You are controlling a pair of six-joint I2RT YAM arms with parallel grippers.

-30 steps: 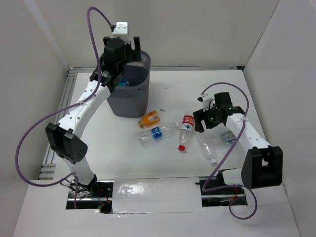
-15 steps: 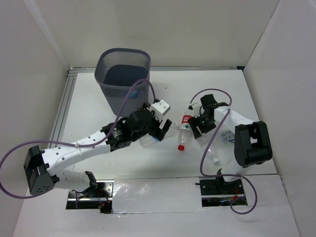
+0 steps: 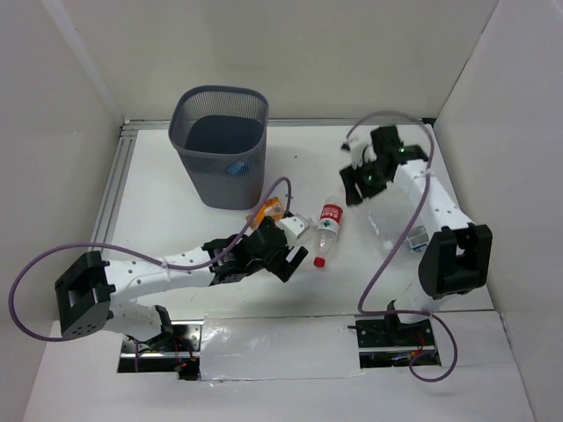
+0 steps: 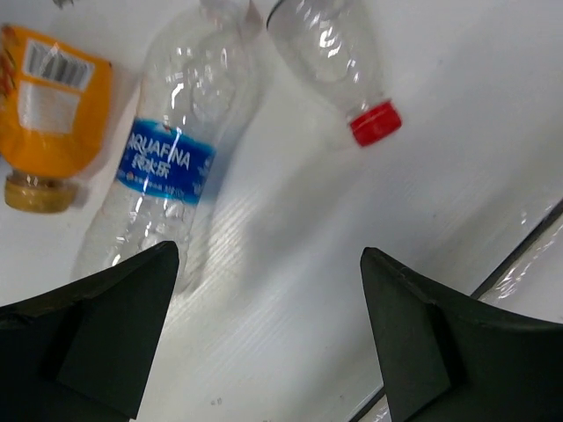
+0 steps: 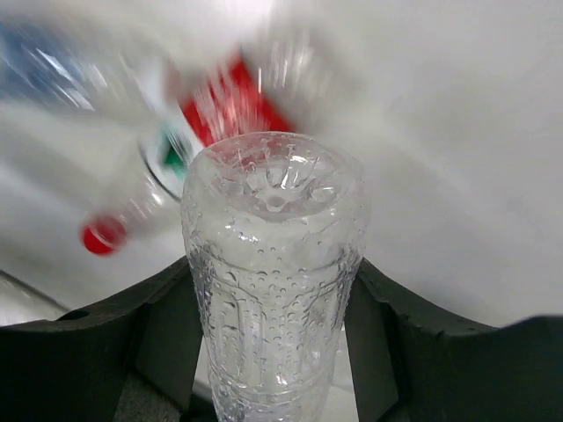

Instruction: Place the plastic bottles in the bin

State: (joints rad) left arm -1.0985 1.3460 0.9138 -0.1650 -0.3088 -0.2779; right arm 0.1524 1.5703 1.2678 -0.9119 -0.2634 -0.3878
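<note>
The bin (image 3: 220,145) stands at the far left with a blue-labelled bottle (image 3: 234,167) showing inside through the mesh. My left gripper (image 3: 290,259) is open and empty, low over the table; in the left wrist view (image 4: 268,325) bare table lies between its jaws. Just beyond it lie a clear blue-labelled bottle (image 4: 167,167), the orange bottle (image 4: 48,105) and the red-capped bottle (image 4: 339,61). The orange bottle (image 3: 268,211) and red-labelled bottle (image 3: 327,230) also show from above. My right gripper (image 3: 356,186) is raised and shut on a clear bottle (image 5: 273,264).
Another blue-labelled bottle (image 3: 418,239) lies beside the right arm's forearm. White walls close in the table on the left, back and right. A strip of clear film (image 3: 273,347) covers the near edge between the arm bases.
My left arm swung from over the bin down to the table beside the bottles. My right gripper closed on a clear bottle and lifted it towards the far side.
</note>
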